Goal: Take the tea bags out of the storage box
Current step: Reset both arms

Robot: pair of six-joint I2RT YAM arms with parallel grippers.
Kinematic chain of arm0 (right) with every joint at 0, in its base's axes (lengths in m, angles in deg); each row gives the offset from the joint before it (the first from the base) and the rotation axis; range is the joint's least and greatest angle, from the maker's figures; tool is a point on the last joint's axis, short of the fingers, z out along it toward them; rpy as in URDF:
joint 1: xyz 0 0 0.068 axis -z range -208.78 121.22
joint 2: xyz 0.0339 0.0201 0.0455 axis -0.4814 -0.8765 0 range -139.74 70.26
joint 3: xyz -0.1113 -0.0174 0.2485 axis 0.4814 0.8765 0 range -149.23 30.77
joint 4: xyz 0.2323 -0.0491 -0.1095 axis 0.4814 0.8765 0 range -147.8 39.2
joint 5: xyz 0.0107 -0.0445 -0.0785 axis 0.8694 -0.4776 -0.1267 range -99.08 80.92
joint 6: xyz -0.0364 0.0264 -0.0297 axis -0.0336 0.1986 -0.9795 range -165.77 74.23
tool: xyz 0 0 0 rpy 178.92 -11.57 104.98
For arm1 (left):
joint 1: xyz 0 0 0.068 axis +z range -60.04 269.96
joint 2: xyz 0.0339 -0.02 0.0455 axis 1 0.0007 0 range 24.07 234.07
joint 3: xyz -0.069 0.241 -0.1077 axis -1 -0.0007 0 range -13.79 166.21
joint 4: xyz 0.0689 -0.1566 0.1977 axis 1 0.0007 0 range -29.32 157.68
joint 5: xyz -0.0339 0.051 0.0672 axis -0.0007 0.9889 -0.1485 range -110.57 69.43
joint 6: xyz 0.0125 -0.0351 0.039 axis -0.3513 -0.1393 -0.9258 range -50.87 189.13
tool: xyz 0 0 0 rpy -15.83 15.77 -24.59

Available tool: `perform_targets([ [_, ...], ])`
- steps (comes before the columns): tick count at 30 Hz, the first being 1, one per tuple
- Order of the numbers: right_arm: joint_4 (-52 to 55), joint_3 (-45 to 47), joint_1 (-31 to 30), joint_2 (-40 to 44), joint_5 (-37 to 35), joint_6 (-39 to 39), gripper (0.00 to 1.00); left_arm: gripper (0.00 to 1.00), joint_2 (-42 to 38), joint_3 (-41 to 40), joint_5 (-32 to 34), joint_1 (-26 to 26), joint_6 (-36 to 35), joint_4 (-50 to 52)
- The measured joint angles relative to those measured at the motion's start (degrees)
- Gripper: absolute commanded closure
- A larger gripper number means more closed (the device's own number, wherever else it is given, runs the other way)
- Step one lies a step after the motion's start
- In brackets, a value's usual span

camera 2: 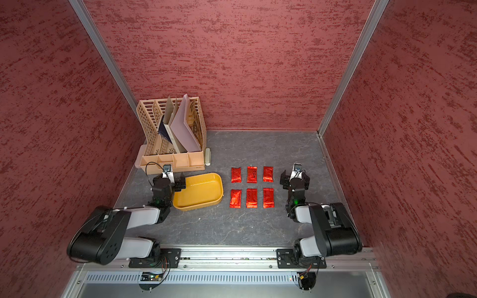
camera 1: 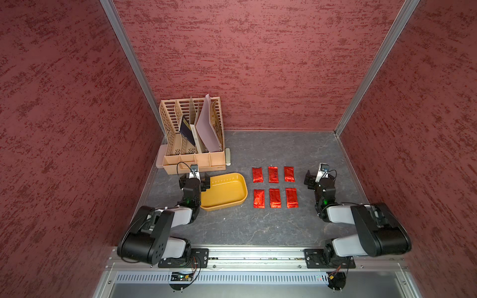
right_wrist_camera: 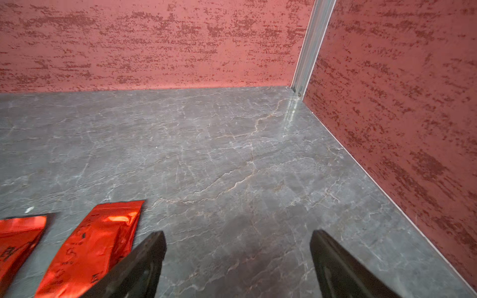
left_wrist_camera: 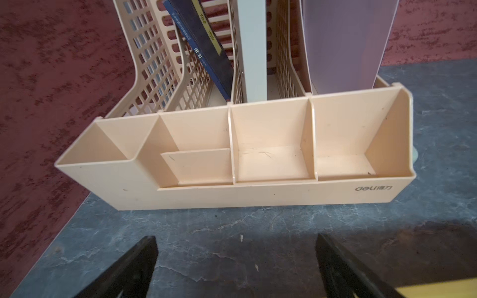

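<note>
Several red foil tea bags [camera 1: 273, 174] [camera 2: 252, 174] lie flat on the grey table in two rows of three, right of the storage box. The storage box [camera 1: 224, 192] [camera 2: 198, 192] is a shallow mustard-yellow tub with nothing in it. My left gripper [camera 1: 194, 180] [left_wrist_camera: 236, 240] hangs open at the tub's far left corner, facing the beige rack, with only bare table between its fingers. A yellow corner of the storage box [left_wrist_camera: 438, 290] shows in the left wrist view. My right gripper [camera 1: 320, 178] [right_wrist_camera: 238, 234] is open just right of the rows, beside one tea bag [right_wrist_camera: 98, 245].
A beige slotted file rack [camera 1: 193, 139] [left_wrist_camera: 258, 196] holding books and folders stands at the back left, close in front of my left gripper. A small pale object [camera 1: 228, 156] lies beside it. Red walls [right_wrist_camera: 400, 129] enclose the table on three sides.
</note>
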Motion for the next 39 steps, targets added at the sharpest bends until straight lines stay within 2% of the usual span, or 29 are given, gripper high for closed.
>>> perform_targets([
  [1, -0.4, 0.0, 0.2, -0.9, 0.6, 0.0, 0.08, 0.00, 2.4, 0.1, -2.0, 1.7, 0.3, -3.0],
  [6, -3.8, -2.2, 1.3, -5.0, 3.1, 0.1, 0.04, 0.00, 5.6, 4.0, -10.6, 8.2, 2.1, -4.9],
  [12, -2.9, -6.1, 2.5, -5.2, 4.6, 0.6, 0.02, 0.00, 6.1, 7.0, -17.1, 10.7, 3.7, -4.4],
  [39, -1.6, -6.2, 2.6, -5.2, 5.1, 0.6, 0.02, 0.00, 6.1, 7.0, -19.8, 10.7, 4.3, -3.8],
])
